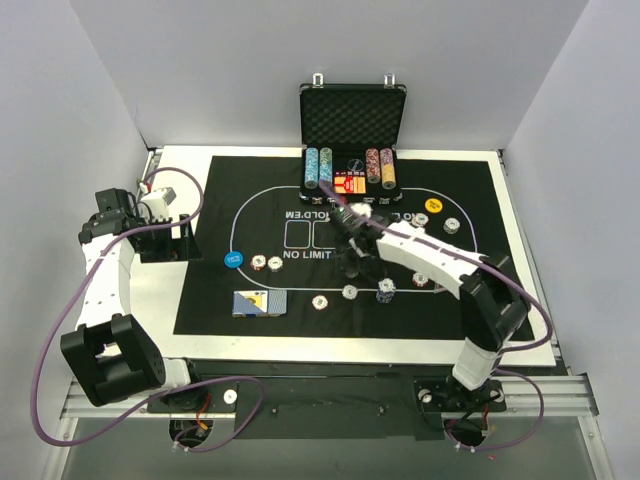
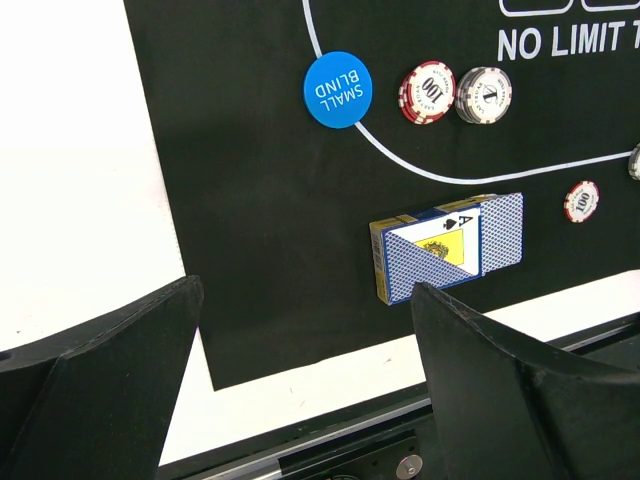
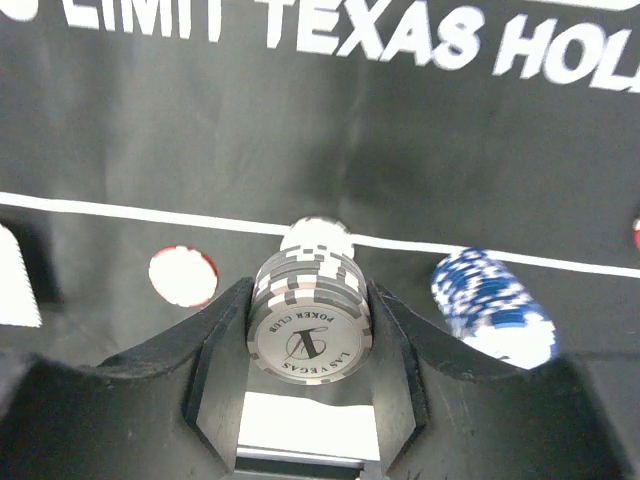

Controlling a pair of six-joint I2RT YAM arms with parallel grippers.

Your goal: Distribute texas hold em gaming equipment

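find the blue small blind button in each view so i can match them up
Top external: small blind button left of centre, with a red chip just to its right.
Left wrist: button at top centre, same red chip on its right.
Right wrist: not in view.
Shared landmark: the white LIMIT lettering.

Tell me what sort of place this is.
Probably a robotics lab cell staged as a poker table: white partition walls, a Texas Hold'em mat, an open chip case, plus a left arm and right arm bolted down.
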